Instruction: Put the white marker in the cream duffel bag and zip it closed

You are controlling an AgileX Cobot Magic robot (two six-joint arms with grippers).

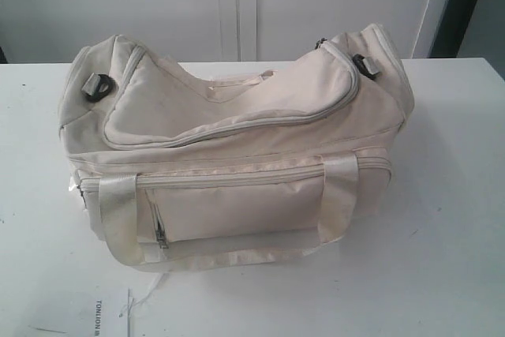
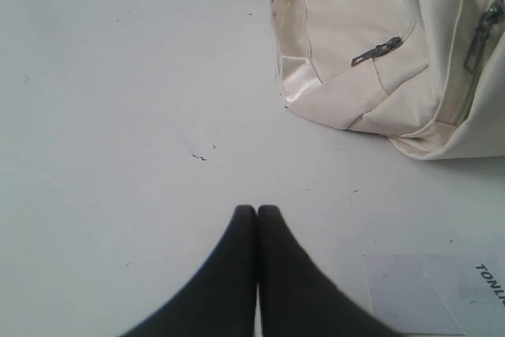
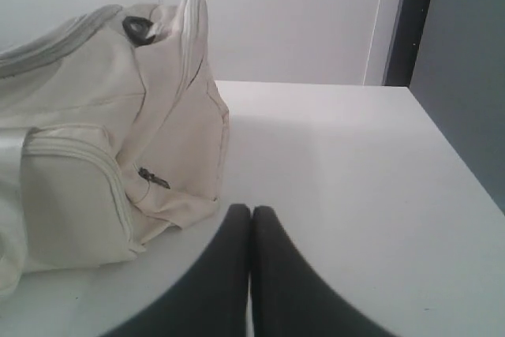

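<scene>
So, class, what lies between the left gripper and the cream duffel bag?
In the left wrist view, only bare white table with a few dark specks lies between the left gripper and the cream duffel bag.

Cream duffel bag resting upright on counter. Soft cream fabric, top sagging at the middle. Curved top flap lying down, zip along its edge apparently run shut. Front pocket flat, dark metal pull hanging at its side. Pale webbing handle draped down front face. Dark ring at each end. Positioned ahead of left claw and right claw, clear of both.
</scene>
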